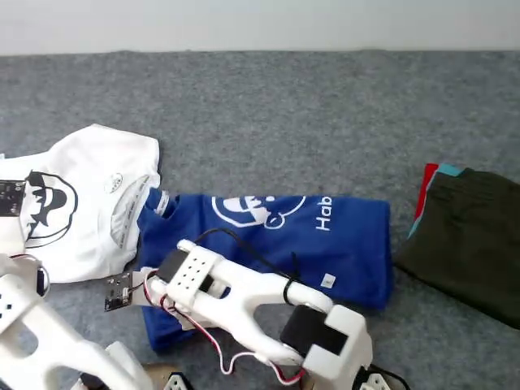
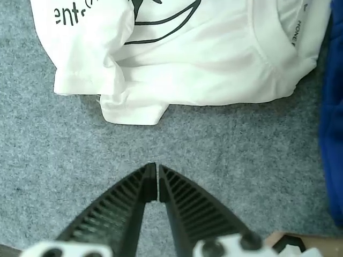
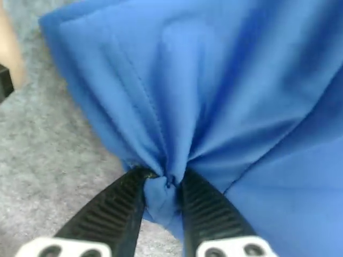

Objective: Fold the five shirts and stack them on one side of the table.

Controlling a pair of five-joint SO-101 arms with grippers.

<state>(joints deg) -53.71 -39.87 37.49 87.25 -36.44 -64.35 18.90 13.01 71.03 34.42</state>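
The right claw is clamped on a bunched fold of the blue shirt, which spreads away beyond its tips. The left claw is closed on nothing over the grey table cover. The white shirt lies just ahead of it, not touching.

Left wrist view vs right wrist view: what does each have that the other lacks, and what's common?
Left wrist view: the white shirt, with the left gripper shut and empty over the grey table cover. Right wrist view: the right gripper, its fingers pinching a bunched fold of the blue shirt. Shared: the blue shirt, at the left wrist view's edge, and the grey table cover.
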